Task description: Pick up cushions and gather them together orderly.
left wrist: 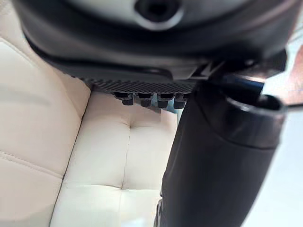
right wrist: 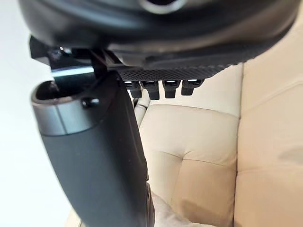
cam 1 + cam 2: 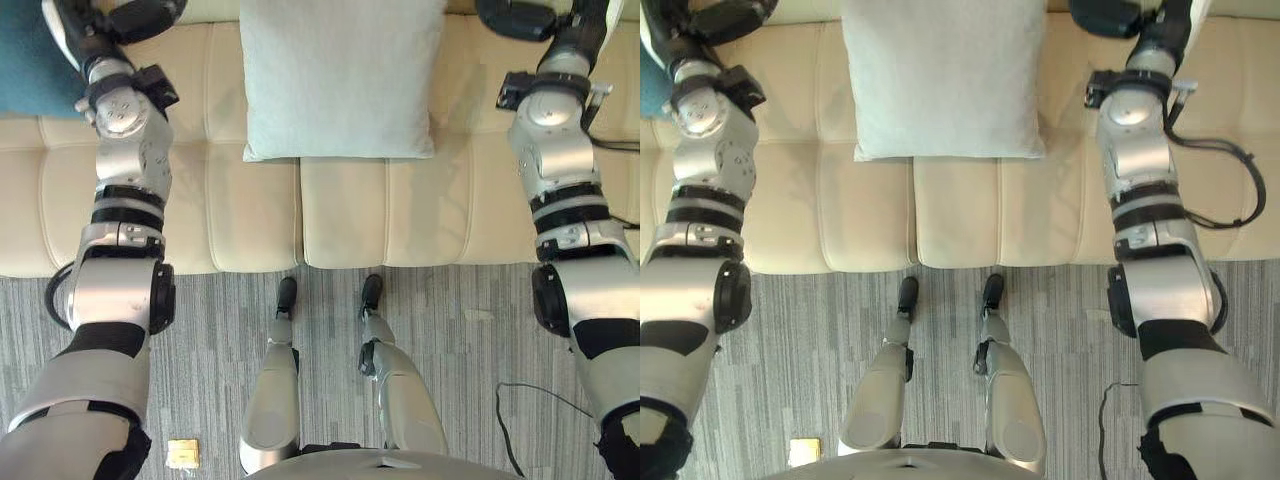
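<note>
The left hand (image 3: 140,15) is at the upper left of the frame, above the cream sofa (image 3: 250,210); if it is spread or closed I cannot tell, and it holds nothing that I can see; its thumb (image 1: 213,156) stands out over the seat; the right hand (image 3: 515,18) is at the upper right, and its state I also cannot tell; between the two hands, at the top centre, the pale grey cushion (image 3: 340,75) leans against the sofa back; the teal cushion (image 3: 30,60) is at the upper left edge, just beside the left arm; in the lower half is the grey striped carpet (image 3: 470,340), with a small yellow thing (image 3: 183,452) at the lower left.
</note>
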Controlling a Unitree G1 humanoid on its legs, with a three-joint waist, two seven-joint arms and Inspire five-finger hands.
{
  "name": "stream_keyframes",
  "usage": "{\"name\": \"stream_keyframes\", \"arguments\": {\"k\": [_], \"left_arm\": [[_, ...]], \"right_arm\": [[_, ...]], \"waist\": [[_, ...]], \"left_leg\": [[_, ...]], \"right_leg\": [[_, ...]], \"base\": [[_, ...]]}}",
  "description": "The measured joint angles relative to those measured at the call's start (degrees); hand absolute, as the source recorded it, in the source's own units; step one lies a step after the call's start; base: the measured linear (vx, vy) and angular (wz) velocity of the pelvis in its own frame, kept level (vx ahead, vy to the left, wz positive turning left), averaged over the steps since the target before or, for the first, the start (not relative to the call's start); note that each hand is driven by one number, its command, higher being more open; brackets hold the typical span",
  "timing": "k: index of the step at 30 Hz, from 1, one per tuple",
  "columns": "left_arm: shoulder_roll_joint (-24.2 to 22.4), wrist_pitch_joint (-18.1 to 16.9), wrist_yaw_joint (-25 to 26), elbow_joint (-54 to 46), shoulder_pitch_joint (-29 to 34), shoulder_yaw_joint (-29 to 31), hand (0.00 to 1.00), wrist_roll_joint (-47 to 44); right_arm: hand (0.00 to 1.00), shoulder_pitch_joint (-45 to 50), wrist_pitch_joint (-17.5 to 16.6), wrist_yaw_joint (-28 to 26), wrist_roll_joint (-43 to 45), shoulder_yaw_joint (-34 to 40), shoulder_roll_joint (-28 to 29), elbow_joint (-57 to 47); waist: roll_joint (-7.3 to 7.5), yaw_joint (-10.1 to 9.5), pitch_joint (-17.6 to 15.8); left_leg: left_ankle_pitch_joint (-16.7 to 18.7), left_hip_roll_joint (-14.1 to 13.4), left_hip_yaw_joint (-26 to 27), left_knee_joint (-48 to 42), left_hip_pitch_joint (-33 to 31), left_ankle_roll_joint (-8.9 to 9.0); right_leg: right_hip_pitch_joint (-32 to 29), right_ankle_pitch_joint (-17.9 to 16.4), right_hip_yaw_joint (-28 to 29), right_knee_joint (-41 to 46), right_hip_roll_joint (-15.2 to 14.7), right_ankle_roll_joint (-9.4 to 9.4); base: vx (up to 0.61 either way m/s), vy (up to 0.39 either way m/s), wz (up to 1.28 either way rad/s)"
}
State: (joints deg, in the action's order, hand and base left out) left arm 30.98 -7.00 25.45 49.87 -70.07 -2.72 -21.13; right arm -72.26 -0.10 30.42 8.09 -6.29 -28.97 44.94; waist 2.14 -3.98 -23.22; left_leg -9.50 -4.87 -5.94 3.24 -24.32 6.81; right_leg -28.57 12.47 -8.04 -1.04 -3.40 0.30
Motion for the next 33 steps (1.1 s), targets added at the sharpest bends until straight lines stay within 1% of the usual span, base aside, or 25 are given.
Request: {"name": "stream_keyframes", "arguments": {"k": [3,6,7,8,9,11,12,13,14,15,16,17,18,19,20,22,23,24,25,26,28,29,30,32,33], "left_arm": [[0.96,-0.1,-0.53,0.19,1.16,2.39,1.0,-3.51],[1.87,-1.45,-2.08,-3.19,7.49,6.85,1.0,-9.38],[1.89,-1.8,-2.48,-5.71,11.49,9.11,1.0,-10.19],[1.86,-1.84,-2.74,-6.58,13.12,9.9,1.0,-10.34],[1.71,-1.96,-3.4,-8.5,18.56,11.38,1.0,-10.36],[0.41,-1.99,-3.79,-11.12,26.31,13.85,1.0,-10.35],[-0.9,-2.03,-3.84,-12.45,29.92,15.05,1.0,-10.31],[-3.45,-2.53,-3.85,-14.09,35.62,15.8,1.0,-10.18],[-7.49,-2.63,-4.44,-15.64,42.31,16.09,1.0,-9.57],[-9.03,-2.58,-4.78,-15.83,44.4,16.08,1.0,-9.4],[-13.93,-2.44,-5.65,-15.89,50.21,15.66,1.0,-7.58],[-16.95,-2.2,-6.55,-15.86,54.41,14.8,1.0,-6.92],[-20.15,-1.48,-7.79,-15.56,58.64,14.34,1.0,-4.98],[-21.78,-1.12,-8.49,-14.88,60.93,13.88,1.0,-4.18],[-24.63,0.19,-10.33,-12.05,64.94,12.19,1.0,-1.56],[-27.62,1.67,-13.22,-7.73,70.1,10.5,1.0,2.24],[-28.01,1.92,-13.71,-7.1,71.05,10.16,1.0,3.02],[-29.5,2.48,-15.65,-4.89,73.84,10.04,1.0,5.51],[-29.46,2.53,-16.45,-3.4,74.24,10.05,1.0,7.3],[-29.48,2.52,-16.7,-2.82,74.27,10.11,1.0,8.1],[-29.7,2.42,-17.48,0.1,74.19,10.12,1.0,11.52],[-29.83,2.42,-17.6,0.57,74.18,10.12,1.0,12.58],[-30.27,2.46,-17.93,1.86,74.18,10.15,1.0,14.76],[-30.78,2.52,-18.02,3.3,74.17,10.17,1.0,16.49],[-30.83,2.53,-18.02,3.42,74.17,10.18,1.0,16.84]], "right_arm": [[1.0,2.25,0.17,-0.55,1.36,0.38,-0.99,-0.04],[1.0,9.82,0.0,-1.26,5.15,3.81,-1.0,-3.91],[1.0,14.36,-0.1,-1.55,5.72,6.11,-0.82,-6.42],[1.0,16.26,-0.15,-1.72,5.74,7.11,-0.65,-7.48],[1.0,22.5,-0.42,-1.99,5.92,9.66,0.01,-10.26],[1.0,30.41,-0.66,-2.85,6.05,12.69,1.5,-12.89],[1.0,33.91,-0.68,-2.99,6.05,14.25,2.6,-14.14],[1.0,39.5,-0.81,-3.47,6.04,16.06,4.64,-15.98],[1.0,45.97,-1.02,-4.16,5.81,17.19,7.49,-18.47],[1.0,48.04,-1.06,-4.61,5.46,17.45,8.58,-19.17],[1.0,53.86,-1.23,-5.85,5.29,17.69,11.67,-21.17],[1.0,57.74,-1.26,-6.92,4.67,17.68,14.03,-22.18],[1.0,61.48,-1.29,-8.22,4.06,17.66,16.73,-22.91],[1.0,63.66,-1.36,-8.89,3.64,17.64,18.15,-23.12],[1.0,68.15,-1.36,-10.21,2.09,17.52,21.09,-22.92],[1.0,74.14,-1.38,-12.25,0.42,17.25,25.02,-22.32],[1.0,75.1,-1.4,-12.6,-0.04,17.05,25.56,-21.93],[1.0,78.33,-1.49,-13.93,-1.51,16.1,27.03,-19.48],[1.0,79.74,-1.6,-14.61,-2.42,16.06,27.69,-17.14],[1.0,80.08,-1.62,-15.0,-2.77,16.07,27.96,-15.73],[1.0,80.83,-1.66,-16.25,-4.69,16.06,28.92,-9.11],[1.0,80.84,-1.65,-16.59,-4.85,16.04,28.94,-7.97],[1.0,80.88,-1.61,-17.22,-5.95,16.06,28.97,-5.11],[1.0,81.55,-1.38,-17.77,-6.92,16.3,29.16,-2.33],[1.0,81.65,-1.34,-17.9,-7.02,16.3,29.22,-1.89]], "waist": [[0.0,0.0,0.0],[0.03,-0.1,0.02],[0.03,-0.14,0.03],[0.03,-0.15,0.03],[0.04,-0.14,0.03],[0.13,-0.13,0.1],[0.13,-0.1,0.1],[0.14,-0.14,0.22],[0.13,-0.17,0.28],[0.13,-0.17,0.31],[0.2,-0.17,0.45],[0.47,-0.29,1.13],[0.86,-0.51,2.26],[0.87,-0.54,3.05],[0.91,-0.53,4.88],[0.86,-0.59,7.99],[0.85,-0.61,8.66],[0.6,-0.57,11.78],[0.45,-0.7,13.38],[0.33,-0.75,14.14],[-0.54,-0.71,17.1],[-0.75,-0.7,17.44],[-1.4,-0.59,18.46],[-1.74,-0.45,20.23],[-1.73,-0.48,20.35]], "left_leg": [[0.0,-0.01,-0.06,0.04,1.13,0.0],[0.01,0.08,-0.09,0.04,2.43,0.0],[0.01,0.09,-0.26,0.09,2.43,-0.01],[0.01,0.09,-0.37,0.09,2.49,-0.01],[0.03,0.11,-0.61,0.09,2.95,-0.02],[0.08,0.16,-0.64,0.1,3.53,-0.07],[0.19,0.15,-0.69,0.1,3.81,-0.18],[0.52,0.12,-0.7,0.09,4.36,-0.36],[0.97,0.16,-0.63,0.06,5.14,-0.64],[1.18,0.17,-0.58,0.0,5.43,-0.73],[2.08,0.29,-0.48,-0.81,6.01,-1.11],[2.73,0.29,-0.12,-1.44,6.08,-1.13],[3.24,0.2,0.43,-1.9,6.14,-1.31],[3.48,0.16,0.6,-2.11,6.23,-1.31],[4.34,0.06,0.86,-2.74,6.82,-1.06],[5.51,-0.32,1.81,-3.45,8.92,-1.11],[5.93,-0.41,2.06,-3.57,9.36,-0.89],[6.84,-0.76,2.63,-3.96,10.74,-0.91],[7.37,-0.96,2.66,-4.12,11.75,-0.64],[7.56,-1.07,2.75,-4.23,12.14,-0.65],[8.4,-1.32,3.54,-4.3,14.23,-0.68],[8.57,-1.33,3.76,-4.33,14.62,-0.63],[8.82,-1.3,4.22,-4.3,15.56,-0.65],[8.86,-1.28,4.53,-3.95,16.09,-0.65],[8.86,-1.3,4.69,-3.64,16.46,-0.65]], "right_leg": [[1.41,0.01,-0.19,-0.3,0.0,-0.02],[2.94,0.0,-0.11,-0.62,-0.06,-0.01],[2.96,0.0,-0.15,-0.64,-0.05,-0.01],[3.04,0.0,-0.17,-0.64,-0.05,-0.01],[3.53,-0.02,-0.3,-0.67,-0.05,0.01],[4.15,-0.05,-0.28,-0.7,-0.09,0.04],[4.52,-0.05,-0.29,-0.83,-0.08,0.04],[5.06,-0.08,-0.26,-0.91,-0.02,0.06],[5.97,-0.13,-0.09,-1.24,-0.02,0.1],[6.32,-0.15,-0.01,-1.33,-0.02,0.13],[7.5,-0.15,0.18,-2.08,-0.03,0.48],[7.86,-0.11,0.46,-2.41,0.02,0.54],[7.96,-0.13,0.93,-2.6,0.13,0.53],[8.16,-0.14,1.07,-2.74,0.2,0.53],[9.06,-0.23,1.17,-3.03,0.35,0.62],[11.12,-0.94,1.86,-3.11,0.71,0.59],[11.52,-1.03,2.04,-3.13,0.8,0.63],[12.96,-1.63,2.42,-3.23,1.1,0.6],[13.97,-2.0,2.37,-3.22,1.3,0.74],[14.42,-2.12,2.42,-3.24,1.38,0.73],[16.47,-2.48,2.96,-3.45,1.44,0.72],[16.93,-2.48,3.27,-3.6,1.43,0.73],[17.75,-2.5,3.52,-3.79,1.44,0.75],[17.92,-2.64,3.66,-3.8,1.41,0.95],[18.15,-2.65,3.76,-3.8,1.39,0.96]], "base": [[0.05,0.047,0.03],[0.05,0.042,0.02],[0.04,0.034,0.02],[0.03,0.036,0.05],[0.03,0.033,0.03],[0.03,0.032,0.02],[0.0,0.0,0.0],[0.03,0.031,-0.02],[0.02,0.023,-0.03],[0.03,0.027,-0.03],[0.02,0.022,-0.06],[0.04,0.022,-0.14],[0.04,0.007,-0.17],[0.06,0.002,-0.16],[0.07,-0.004,-0.13],[0.06,0.0,-0.19],[0.08,0.01,-0.24],[0.08,0.014,-0.15],[0.08,0.014,-0.13],[0.06,0.02,-0.06],[0.05,0.038,-0.15],[0.02,0.043,-0.2],[0.02,0.037,-0.14],[0.03,0.034,-0.09],[0.04,0.031,-0.07]]}}
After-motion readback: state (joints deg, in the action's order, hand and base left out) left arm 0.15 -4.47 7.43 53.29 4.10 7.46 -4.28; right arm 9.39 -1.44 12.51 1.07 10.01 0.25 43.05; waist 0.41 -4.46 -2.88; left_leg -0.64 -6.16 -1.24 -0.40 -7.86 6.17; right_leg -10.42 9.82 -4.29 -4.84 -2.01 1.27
